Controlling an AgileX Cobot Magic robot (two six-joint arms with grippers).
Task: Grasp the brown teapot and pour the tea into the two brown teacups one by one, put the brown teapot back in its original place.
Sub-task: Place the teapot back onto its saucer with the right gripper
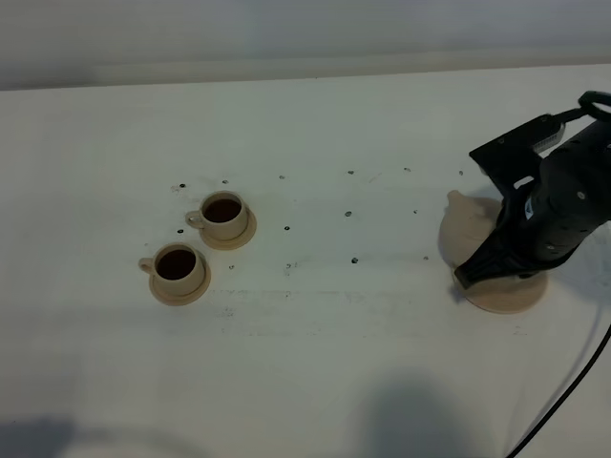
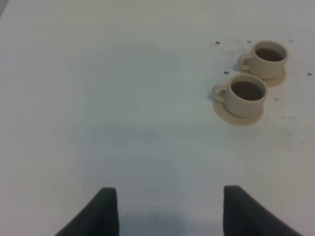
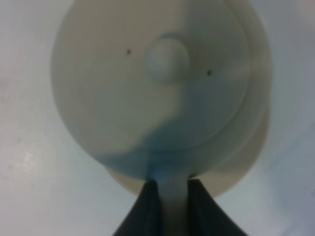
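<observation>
The white table (image 1: 315, 343) fills nearly the whole frame, its surface scattered with small dark specks through the middle. At centre left two small tan saucers lie on it, touching or nearly so: the rear saucer (image 1: 244, 235) carries a cup of dark tea, and the front saucer (image 1: 181, 294), lower left of it, carries another. At the right edge lies a wider tan saucer (image 1: 506, 296), well apart from them.
</observation>
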